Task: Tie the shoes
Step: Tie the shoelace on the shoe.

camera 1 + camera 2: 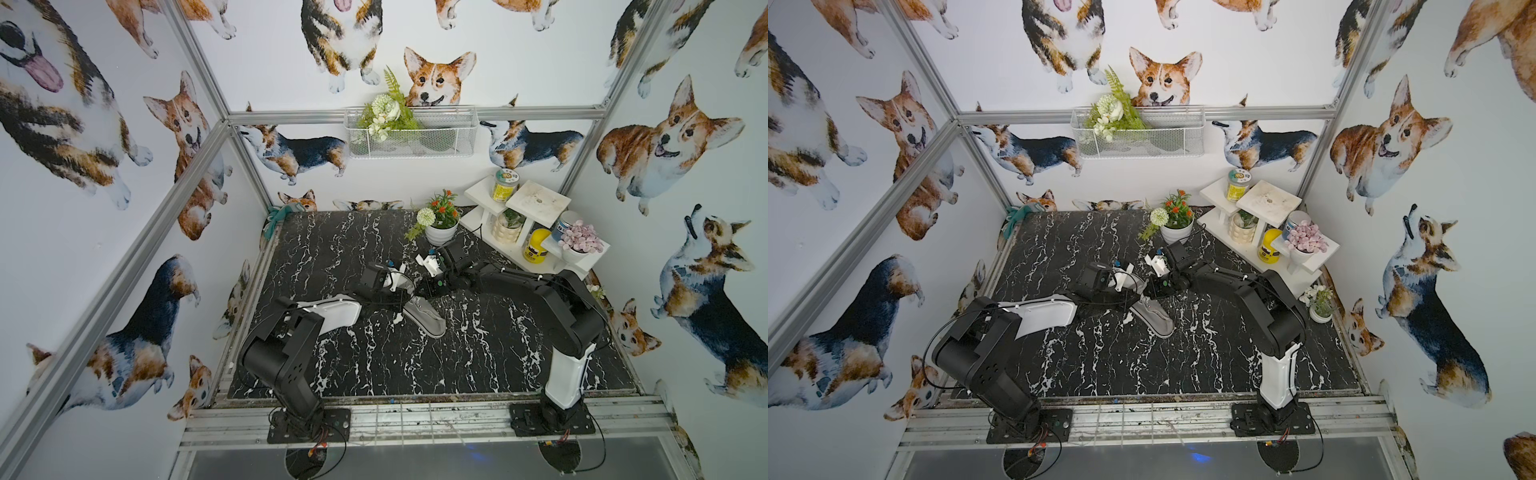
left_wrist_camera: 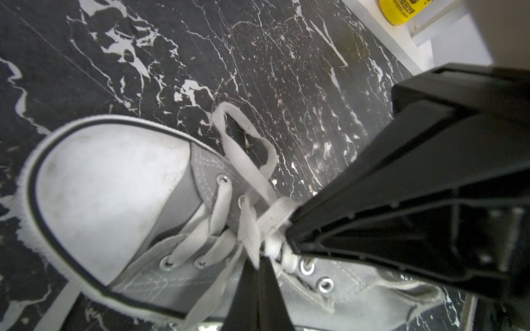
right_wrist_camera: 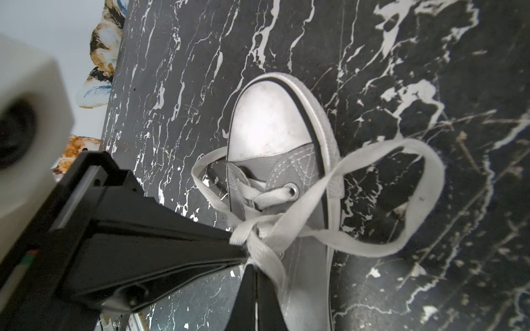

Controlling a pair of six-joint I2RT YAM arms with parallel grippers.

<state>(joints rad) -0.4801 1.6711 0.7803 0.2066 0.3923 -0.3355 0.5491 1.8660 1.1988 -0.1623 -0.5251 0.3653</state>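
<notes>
Near the middle of the black marbled table (image 1: pixel 374 365), between the two arms, the grey shoe (image 1: pixel 428 318) stands on its sole with its white toe cap turned away from the robot's side. Both arms meet over its lacing. The left fingers (image 2: pixel 246 295) are pressed together on the white laces (image 2: pixel 275 212) right at the crossing above the eyelets. The right fingers (image 3: pixel 245 301) are clamped together on the same bundle from the opposite side, so the two tips nearly touch. One long loop (image 3: pixel 415 186) lies slack on the table beside the shoe, and a smaller loop (image 3: pixel 206 177) sags off the other side. This looks like the bow stage: the loops are formed and crossed, but the knot at the middle is loose. The next move probably calls for each arm to draw its strand outward and away from the other, evenly, so that the knot cinches down without a loop slipping through or the light shoe being dragged along. As for writing, no brand shows on the shoe. The yellow tub (image 2: pixel 397 11) on the white shelf (image 1: pixel 536 199) carries black printed characters, cut off and not legible. The jar (image 1: pixel 505 187) has a green and yellow label too small to read.
</notes>
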